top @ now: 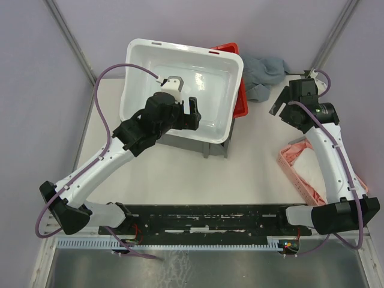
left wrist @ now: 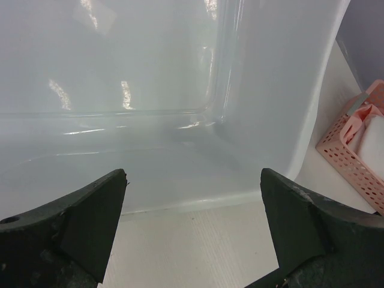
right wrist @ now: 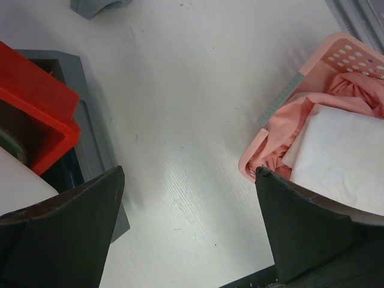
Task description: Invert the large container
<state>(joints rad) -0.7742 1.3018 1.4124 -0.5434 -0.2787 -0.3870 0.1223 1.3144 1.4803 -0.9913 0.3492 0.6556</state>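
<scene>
The large white container (top: 180,66) lies at the back centre with its open side facing up, resting on top of other bins. My left gripper (top: 189,114) is open and empty, over the container's near part by its front rim. In the left wrist view the container's glossy white wall (left wrist: 150,90) fills the frame, its rim raised above the table just beyond my open left gripper (left wrist: 193,174). My right gripper (top: 281,103) is open and empty, to the right of the container, over bare table in the right wrist view (right wrist: 189,171).
A red bin (top: 241,99) and a grey bin (top: 195,141) sit under the container's right and near sides. A grey cloth (top: 264,71) lies at the back right. A pink basket (top: 300,174) with pink and white cloth stands at the right.
</scene>
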